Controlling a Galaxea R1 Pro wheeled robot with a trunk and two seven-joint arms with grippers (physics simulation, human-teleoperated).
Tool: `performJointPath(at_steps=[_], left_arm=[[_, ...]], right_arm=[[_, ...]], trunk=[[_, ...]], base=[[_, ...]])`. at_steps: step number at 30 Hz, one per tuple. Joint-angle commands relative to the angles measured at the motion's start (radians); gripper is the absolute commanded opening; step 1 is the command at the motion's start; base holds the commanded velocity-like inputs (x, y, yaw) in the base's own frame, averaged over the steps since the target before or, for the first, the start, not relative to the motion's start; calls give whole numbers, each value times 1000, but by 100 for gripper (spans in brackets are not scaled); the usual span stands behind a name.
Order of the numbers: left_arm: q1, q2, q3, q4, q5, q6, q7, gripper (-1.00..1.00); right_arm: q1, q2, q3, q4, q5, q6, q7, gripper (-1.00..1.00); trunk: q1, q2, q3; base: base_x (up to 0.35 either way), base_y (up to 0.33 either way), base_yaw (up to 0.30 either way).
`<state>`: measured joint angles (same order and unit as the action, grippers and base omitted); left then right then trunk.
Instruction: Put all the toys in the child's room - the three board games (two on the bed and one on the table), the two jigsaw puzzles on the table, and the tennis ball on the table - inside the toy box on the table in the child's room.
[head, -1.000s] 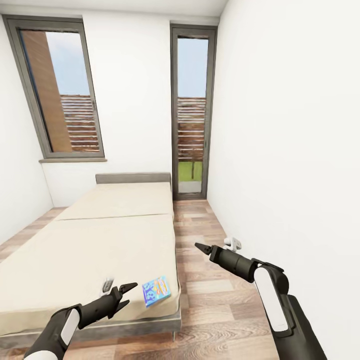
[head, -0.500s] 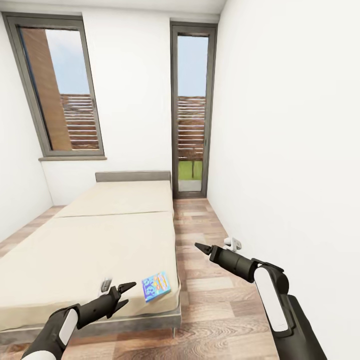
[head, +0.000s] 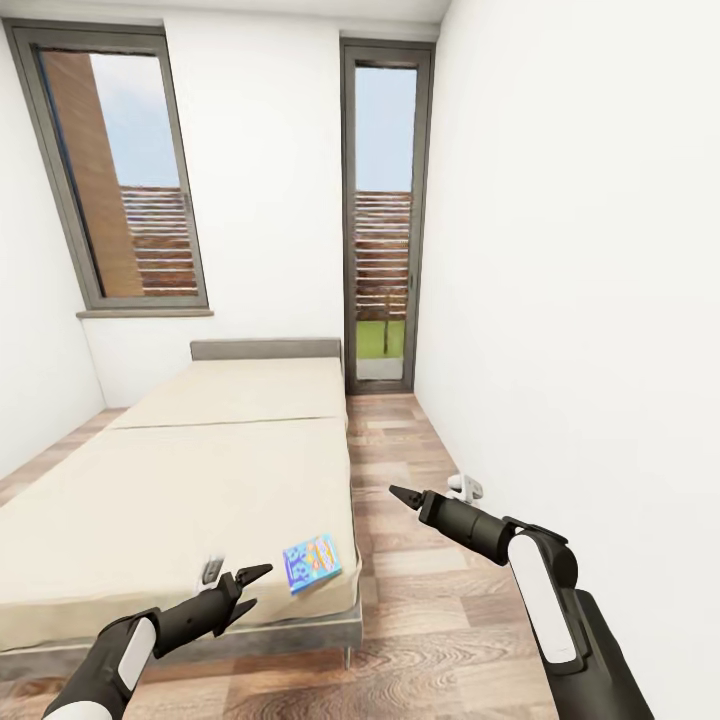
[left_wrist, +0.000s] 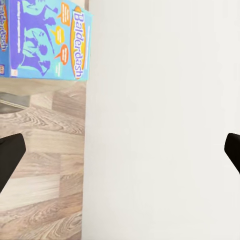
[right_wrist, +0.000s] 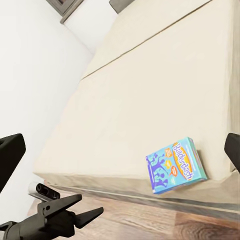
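Two tools show low in the head view, both empty. The left tool (head: 250, 588) sits at the lower left with its dark pointed fingers spread apart, tips over the near edge of the bed (head: 180, 490); in the right wrist view it (right_wrist: 85, 209) appears at the bottom left, again parted. The right tool (head: 403, 495) reaches in from the lower right over the floor (head: 420, 600), its fingers drawn to a single point there, yet its own wrist view shows the fingertips (right_wrist: 11, 155) at opposite frame edges, so I cannot tell how wide it stands.

Just right of the left tool, a board game (head: 312, 563) lies flat on the mattress at the bed's near right corner, slightly skewed. It is a thin rectangular box, bright sky-blue with purple cartoon figures, orange speech bubbles and purple "Balderdash" lettering (right_wrist: 175, 165); the left wrist view catches it (left_wrist: 47, 40) in the upper left.

The mattress is plain matte beige in two sections split by a seam, on a grey frame with a grey headboard (head: 265, 350). The floor is wood-grain planks in brown and grey. Walls are smooth white; two grey-framed windows (head: 120, 180) fill the upper left and centre.
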<state>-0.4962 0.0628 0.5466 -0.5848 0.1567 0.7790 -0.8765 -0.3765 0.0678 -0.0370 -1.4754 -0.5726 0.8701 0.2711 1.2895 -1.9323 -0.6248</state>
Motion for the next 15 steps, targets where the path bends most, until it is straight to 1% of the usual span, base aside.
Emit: performJointPath(at_steps=[1, 15], left_arm=[[-1, -1, 3, 0, 1, 5, -2, 100], [-1, -7, 0, 0, 0, -2, 1, 100]], right_arm=[[-1, 1, -3, 0, 5, 6, 8, 100], [-1, 1, -4, 0, 6, 6, 8, 100]], trunk=[[4, -8, -4], [57, -106, -48]], base=[[0, 0, 0], [0, 0, 0]])
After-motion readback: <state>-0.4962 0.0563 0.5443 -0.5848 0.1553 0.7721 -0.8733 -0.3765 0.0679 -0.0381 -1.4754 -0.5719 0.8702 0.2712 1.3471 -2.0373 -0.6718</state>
